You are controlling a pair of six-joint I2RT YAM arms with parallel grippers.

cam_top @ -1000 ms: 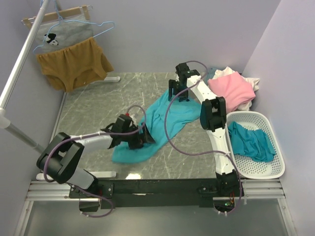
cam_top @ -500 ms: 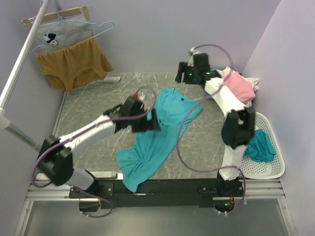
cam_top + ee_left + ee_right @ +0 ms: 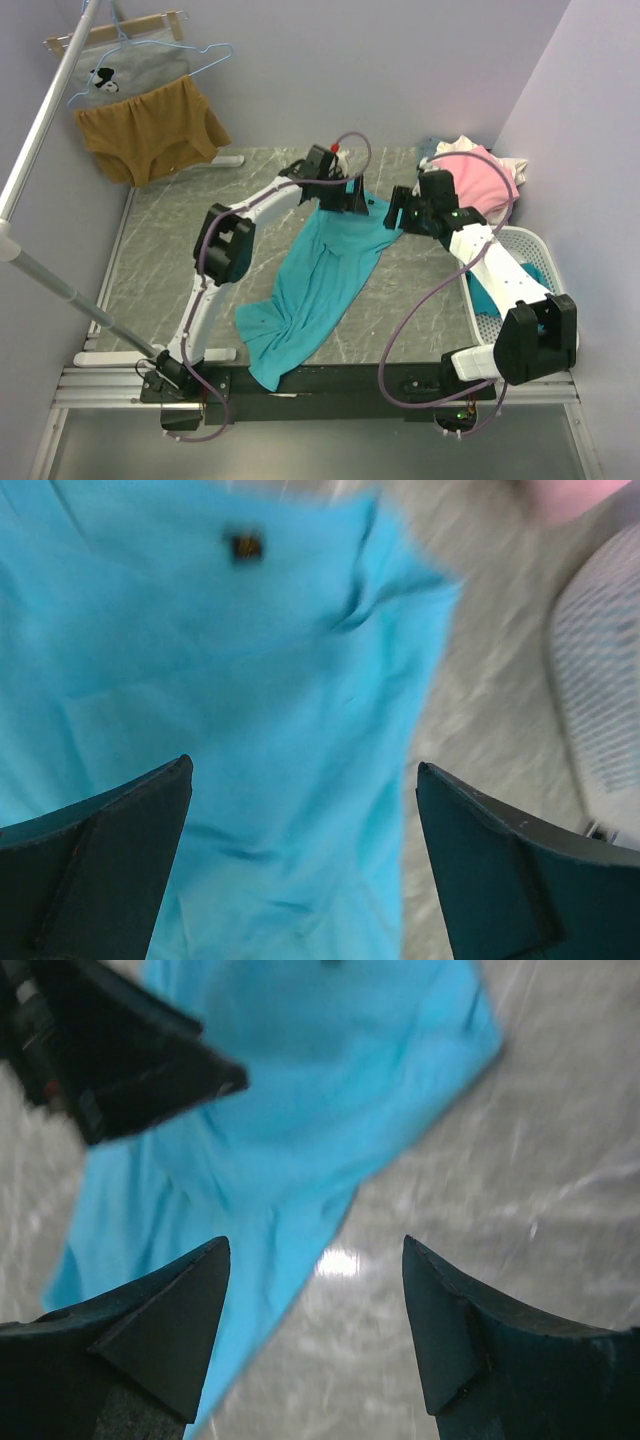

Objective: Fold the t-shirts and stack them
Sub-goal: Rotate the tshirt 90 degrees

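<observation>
Heads up: your left gripper [image 3: 343, 194] and right gripper [image 3: 400, 213] both hang open, empty, at the far end of the teal t-shirt [image 3: 320, 280]. Its tail overhangs the near edge of the tabletop [image 3: 180, 240], so it could slide off.

I see a plain turquoise t-shirt [image 3: 325, 265] with one small dark label [image 3: 245, 546], on a grey table [image 3: 170, 240] veined with white. The pink t-shirt [image 3: 478, 178] is plain and the basket [image 3: 548, 262] is white mesh. One hanging garment [image 3: 150, 135] is mustard-brown, and the grey garment [image 3: 130, 70] has a black-and-white cartoon.
</observation>
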